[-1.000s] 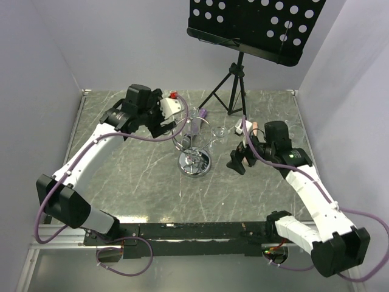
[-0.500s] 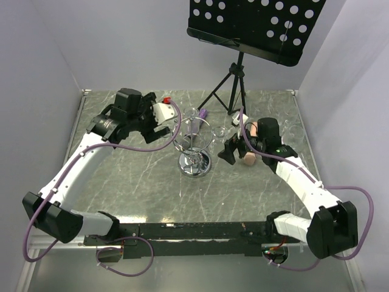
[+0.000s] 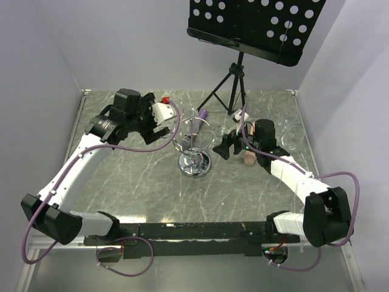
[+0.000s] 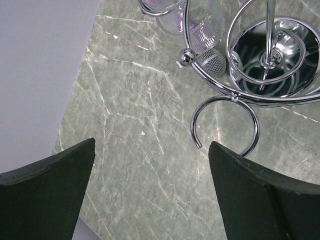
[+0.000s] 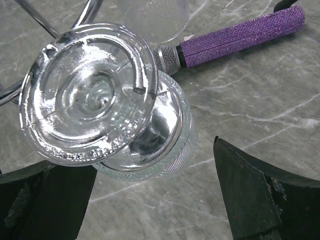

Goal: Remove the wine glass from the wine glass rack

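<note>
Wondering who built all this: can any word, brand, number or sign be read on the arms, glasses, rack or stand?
None can be read.
On the wine glass, wine glass rack, purple microphone, music stand: no markings visible.
On the left arm, right arm: any labels are too small to tell.

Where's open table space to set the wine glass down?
Bare: the table between the wine glass rack and its near edge. Crowded behind and right of the rack: purple microphone, spare glass, music stand.
</note>
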Tool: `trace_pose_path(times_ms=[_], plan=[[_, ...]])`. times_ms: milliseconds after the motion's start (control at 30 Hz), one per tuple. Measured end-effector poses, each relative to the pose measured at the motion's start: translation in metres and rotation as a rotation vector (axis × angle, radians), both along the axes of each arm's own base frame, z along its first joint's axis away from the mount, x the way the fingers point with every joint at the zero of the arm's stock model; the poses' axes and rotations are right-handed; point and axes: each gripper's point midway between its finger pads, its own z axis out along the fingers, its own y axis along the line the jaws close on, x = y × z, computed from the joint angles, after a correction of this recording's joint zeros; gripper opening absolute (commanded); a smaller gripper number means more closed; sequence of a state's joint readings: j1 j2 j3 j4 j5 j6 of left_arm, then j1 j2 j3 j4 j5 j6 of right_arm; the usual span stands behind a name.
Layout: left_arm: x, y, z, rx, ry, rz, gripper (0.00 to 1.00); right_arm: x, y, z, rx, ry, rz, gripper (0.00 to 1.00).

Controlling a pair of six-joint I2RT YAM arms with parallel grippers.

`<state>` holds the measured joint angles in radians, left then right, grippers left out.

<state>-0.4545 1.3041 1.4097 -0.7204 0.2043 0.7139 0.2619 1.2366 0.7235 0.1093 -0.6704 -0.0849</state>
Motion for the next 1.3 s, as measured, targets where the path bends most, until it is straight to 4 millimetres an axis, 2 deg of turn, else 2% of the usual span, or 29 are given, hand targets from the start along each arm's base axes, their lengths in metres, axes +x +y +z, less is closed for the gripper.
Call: trace_pose_path(times_ms=[133,200,333,467,767,1300], plan=[[0.000,0.000,0.000,0.001,0.003,0.001,1.00,0.003,0.002,0.000,0.031,-0.001,-0.016,0.97],[-0.001,0.000,0.000,0.001,0.002,0.001,1.00,0.004,0.002,0.001,0.041,-0.006,-0.022,0.91],[-0.001,0.000,0.004,-0.002,-0.001,0.001,1.00,0.006,0.004,0.003,0.070,-0.009,-0.038,0.69],[-0.001,0.000,0.004,-0.002,0.001,0.000,1.00,0.004,0.005,0.006,0.086,-0.015,-0.039,0.55],[-0.003,0.001,0.002,0.001,0.011,0.001,1.00,0.003,0.000,0.009,0.062,-0.034,-0.056,0.43],[-0.005,0.000,-0.003,-0.006,0.031,0.004,1.00,0.021,-0.020,0.012,-0.055,-0.147,-0.136,0.39]])
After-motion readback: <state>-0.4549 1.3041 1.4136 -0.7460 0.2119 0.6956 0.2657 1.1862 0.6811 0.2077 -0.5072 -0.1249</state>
